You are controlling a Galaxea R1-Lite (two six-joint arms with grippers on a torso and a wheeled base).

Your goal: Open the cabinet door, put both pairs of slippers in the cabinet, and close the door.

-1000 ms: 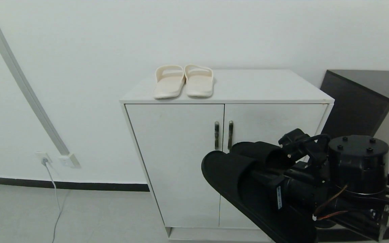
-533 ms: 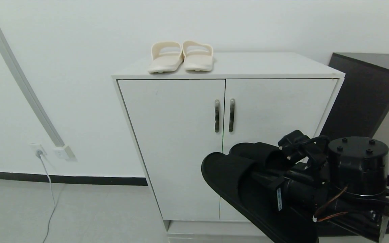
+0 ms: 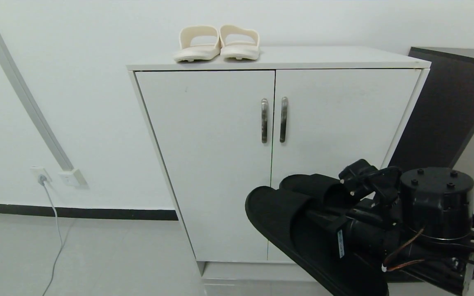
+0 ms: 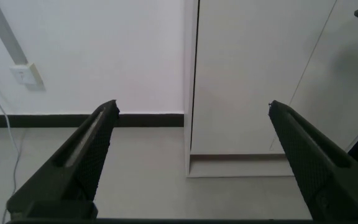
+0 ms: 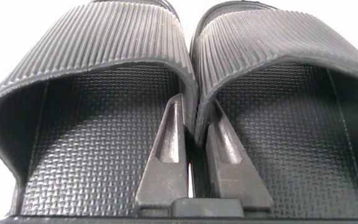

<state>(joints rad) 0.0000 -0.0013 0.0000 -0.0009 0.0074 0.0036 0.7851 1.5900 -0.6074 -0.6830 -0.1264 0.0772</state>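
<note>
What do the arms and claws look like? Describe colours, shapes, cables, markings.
Right arm is black, with a round drum-shaped joint housing studded with screw heads, thin orange-brown cables and a small white label. Right claw: two dark wedge-shaped, grooved fingers. Left claw: two long black tapering fingers with textured inner faces.

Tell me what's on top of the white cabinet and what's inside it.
A pair of cream slippers sits on the cabinet top, toward its left. Both doors are shut, so the inside is hidden.
</note>
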